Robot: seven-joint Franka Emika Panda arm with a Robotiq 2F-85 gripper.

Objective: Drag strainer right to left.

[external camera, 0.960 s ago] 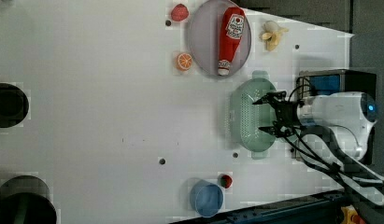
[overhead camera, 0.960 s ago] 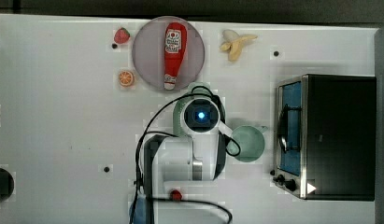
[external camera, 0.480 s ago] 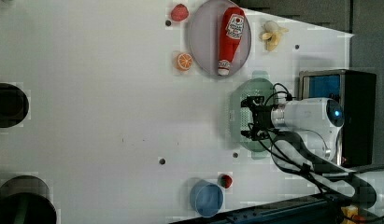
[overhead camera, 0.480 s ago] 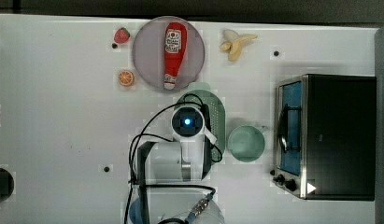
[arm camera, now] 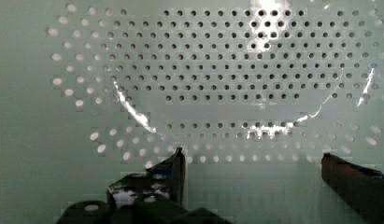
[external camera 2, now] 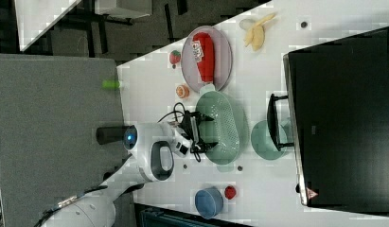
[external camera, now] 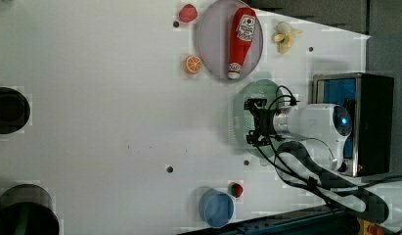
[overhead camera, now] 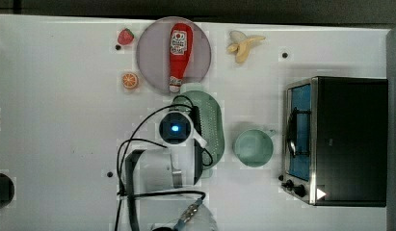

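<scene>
The strainer (overhead camera: 211,120) is a pale mint-green oval colander lying between the grey plate and the green cup. In the left view the strainer (external camera: 257,90) sits under my wrist. My gripper (external camera: 251,122) is open and reaches down into the bowl near its side wall on the left view's left. The right view shows the same gripper (external camera 2: 206,131) over the strainer (external camera 2: 227,123). In the wrist view the strainer (arm camera: 217,70) and its holes lie close ahead. The gripper (arm camera: 253,156) stands wide with nothing between its fingertips.
A grey plate (overhead camera: 152,57) with a ketchup bottle (overhead camera: 178,48) lies beside the strainer. A mint-green cup (overhead camera: 253,147) and a toaster oven (overhead camera: 340,139) stand on the top view's right. A banana (overhead camera: 244,44), strawberry (overhead camera: 125,36), orange slice (overhead camera: 130,80) and blue bowl (external camera: 216,208) are scattered around.
My arm has moved toward the top view's left, carrying the open gripper across the strainer from one rim toward the other side. The strainer has slid a little the same way.
</scene>
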